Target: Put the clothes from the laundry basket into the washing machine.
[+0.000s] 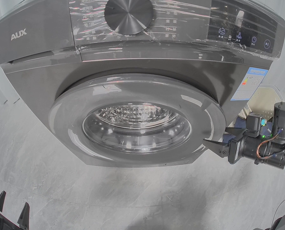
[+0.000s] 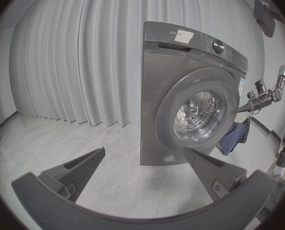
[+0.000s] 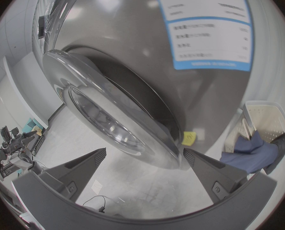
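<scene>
One grey washing machine [image 1: 139, 77] stands before both grippers, its round door [image 1: 136, 125] shut, the door's rim just beside the tips of the right gripper [image 1: 217, 138], whose fingers are spread and hold nothing; I cannot tell whether they touch it. The pale laundry basket [image 3: 268, 115] sits on the floor beyond that gripper, at the machine's side, with a blue garment [image 3: 251, 152] and a dark one [image 3: 281, 144] hanging over its edge. The left gripper [image 1: 14, 199], fingers also apart and empty, hangs low and well apart from the machine.
</scene>
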Controlling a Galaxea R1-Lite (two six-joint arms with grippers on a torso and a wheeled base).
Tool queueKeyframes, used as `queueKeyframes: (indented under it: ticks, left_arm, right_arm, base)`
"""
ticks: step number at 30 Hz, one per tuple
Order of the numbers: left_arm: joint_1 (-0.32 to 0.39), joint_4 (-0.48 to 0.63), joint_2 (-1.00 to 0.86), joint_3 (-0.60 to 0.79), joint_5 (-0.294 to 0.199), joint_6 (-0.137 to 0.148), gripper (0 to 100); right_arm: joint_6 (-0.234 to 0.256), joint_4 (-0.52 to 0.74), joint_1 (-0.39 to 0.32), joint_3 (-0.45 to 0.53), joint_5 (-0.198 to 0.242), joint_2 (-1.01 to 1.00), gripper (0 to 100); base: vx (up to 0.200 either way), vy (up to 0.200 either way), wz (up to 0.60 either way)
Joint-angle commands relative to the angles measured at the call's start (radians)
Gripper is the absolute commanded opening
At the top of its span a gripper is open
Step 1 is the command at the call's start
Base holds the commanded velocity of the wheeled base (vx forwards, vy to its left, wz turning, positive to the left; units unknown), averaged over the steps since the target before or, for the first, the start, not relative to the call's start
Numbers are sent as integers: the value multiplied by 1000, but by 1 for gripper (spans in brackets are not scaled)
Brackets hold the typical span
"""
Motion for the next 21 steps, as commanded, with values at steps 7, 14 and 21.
queueKeyframes:
  ticks: [7, 14, 21]
  left_arm:
    - [0, 0, -12, 15, 0, -1, 100]
    - [0, 0, -12, 15, 0, 1, 100]
    - [0, 0, -12, 15, 0, 1, 100]
  right_arm:
    - [-36, -89, 18, 142, 72, 27, 100]
    - [-46, -88, 13, 199, 86, -60, 100]
    - [-46, -89, 23, 172, 82, -28, 100]
  base:
    - [0, 0, 0]
    - [0, 0, 0]
    - [-114, 0, 0]
